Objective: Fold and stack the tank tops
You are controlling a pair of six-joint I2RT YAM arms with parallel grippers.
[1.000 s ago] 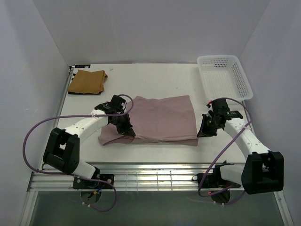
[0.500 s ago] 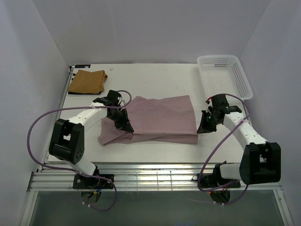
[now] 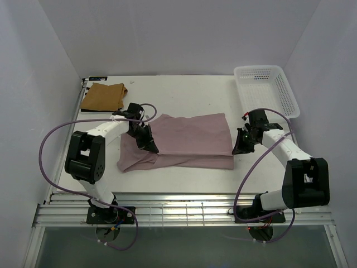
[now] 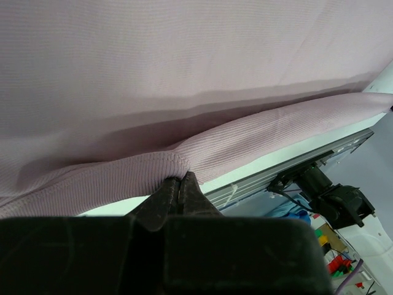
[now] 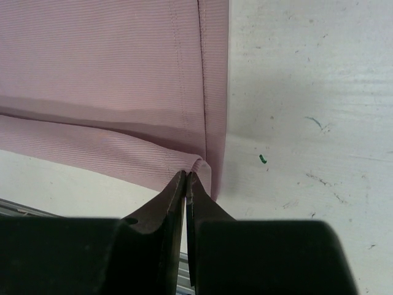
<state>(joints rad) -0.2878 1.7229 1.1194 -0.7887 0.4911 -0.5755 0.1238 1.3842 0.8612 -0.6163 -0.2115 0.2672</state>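
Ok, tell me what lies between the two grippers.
The pink tank top spans the whole stretch from left gripper to right gripper; each pinches a fold of it. The top view shows this.

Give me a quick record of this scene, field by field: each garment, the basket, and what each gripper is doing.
Pink top: pale dusty pink cloth tank top, spread mid-table, near edge doubled over
Left gripper: shut, pinching the pink top's rolled near edge on its left side
Right gripper: shut, pinching the pink top's near right corner
Brown top: tan-brown cloth tank top, folded, at the far left corner
Basket: white plastic mesh basket, far right, apart from both tops
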